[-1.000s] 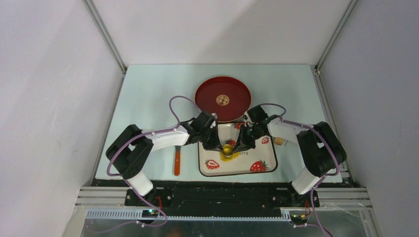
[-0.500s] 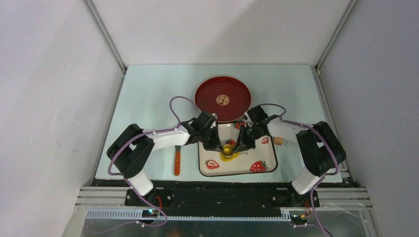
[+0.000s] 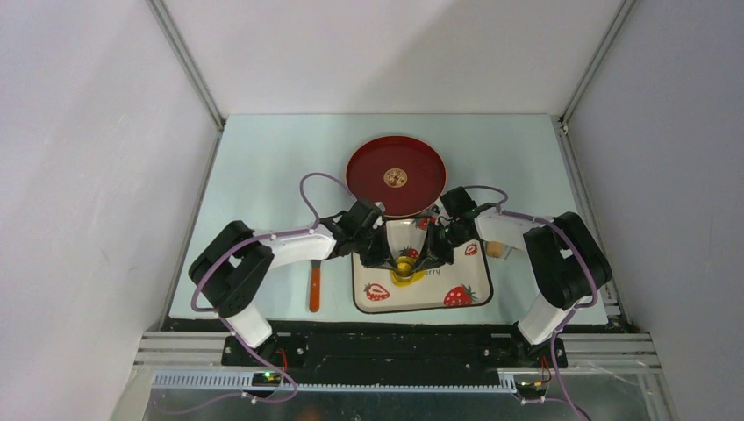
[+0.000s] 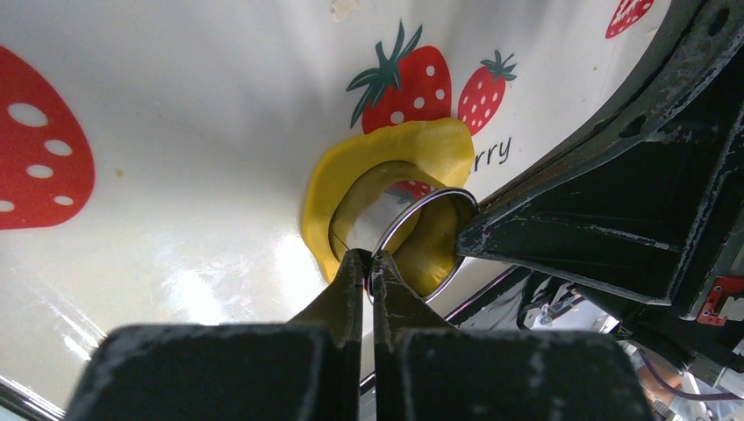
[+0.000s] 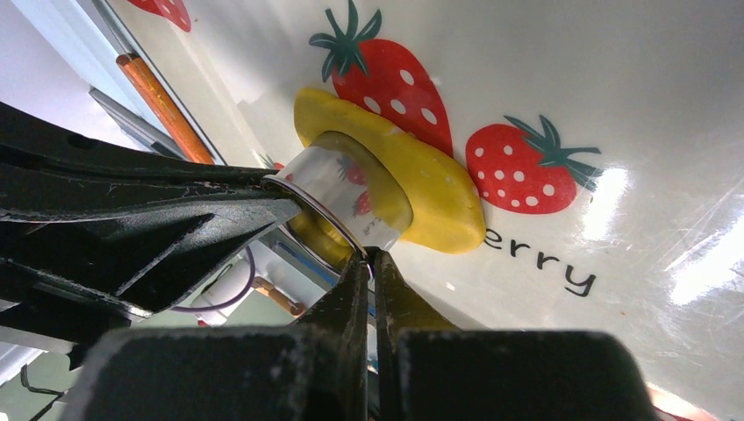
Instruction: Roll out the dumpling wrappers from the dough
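- The dough [image 4: 421, 145] lies flat on the strawberry tray [image 3: 419, 296]; the metal ring [image 5: 351, 184] is pushed into it; cutting looks half done.
- No wrapper is on the red plate [image 3: 368, 171] yet.
- The left gripper [image 4: 368, 263] and right gripper [image 5: 368, 263] are both closed tight, pinching the ring's rim.
- One dough; one ring; one tray; one plate.

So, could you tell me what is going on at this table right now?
Both arms are working on one metal ring cutter, which is pressed into the yellow dough on the strawberry-print tray. The left fingers and the right fingers each pinch its thin rim from opposite sides. The red plate behind the tray holds no cut-out wrapper yet.
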